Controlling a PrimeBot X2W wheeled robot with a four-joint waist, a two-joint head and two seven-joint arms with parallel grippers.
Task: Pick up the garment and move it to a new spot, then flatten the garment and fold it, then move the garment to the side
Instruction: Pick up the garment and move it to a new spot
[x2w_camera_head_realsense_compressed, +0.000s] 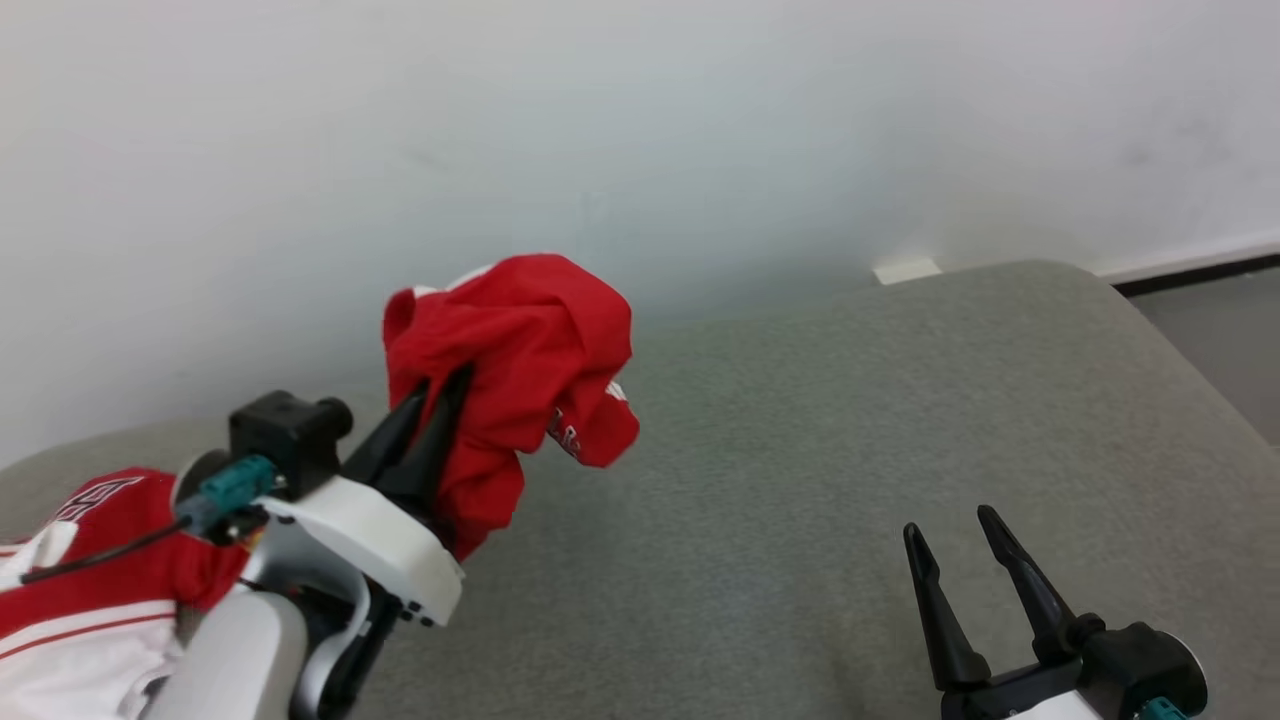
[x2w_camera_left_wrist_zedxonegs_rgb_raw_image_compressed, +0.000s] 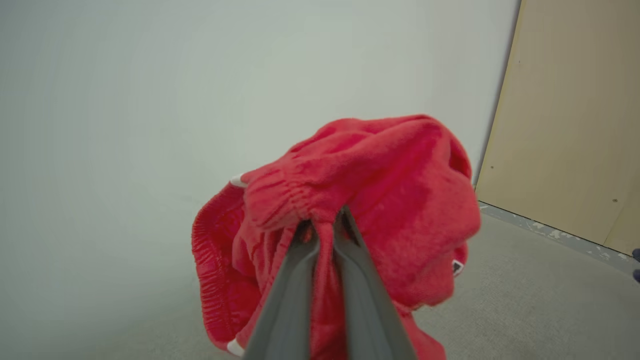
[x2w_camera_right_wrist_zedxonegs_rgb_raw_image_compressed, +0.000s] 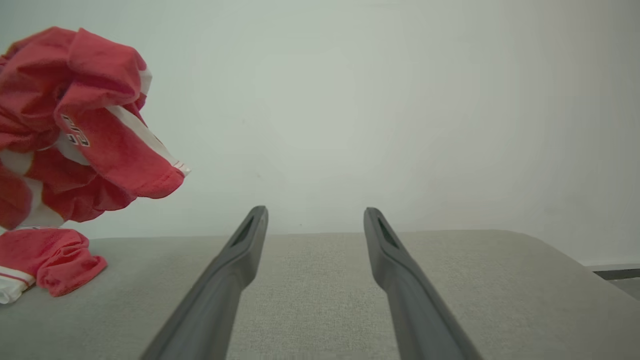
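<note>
Grey padded surface (x2w_camera_head_realsense_compressed: 850, 450) against a plain white wall (x2w_camera_head_realsense_compressed: 700, 120), with the red garment (x2w_camera_head_realsense_compressed: 530, 350) lifted over its left part.
The left claw (x2w_camera_head_realsense_compressed: 445, 380) is clenched on a gathered fold of the garment, which hangs bunched in the air. The right claw (x2w_camera_head_realsense_compressed: 948, 521) stands released and empty, well apart. The pinch takes little cloth, so the garment could slip out during the carry, or its hanging end could drag on the second red and white garment (x2w_camera_head_realsense_compressed: 110, 560) lying below. Small white lettering shows on the garment, too blurred to read.
</note>
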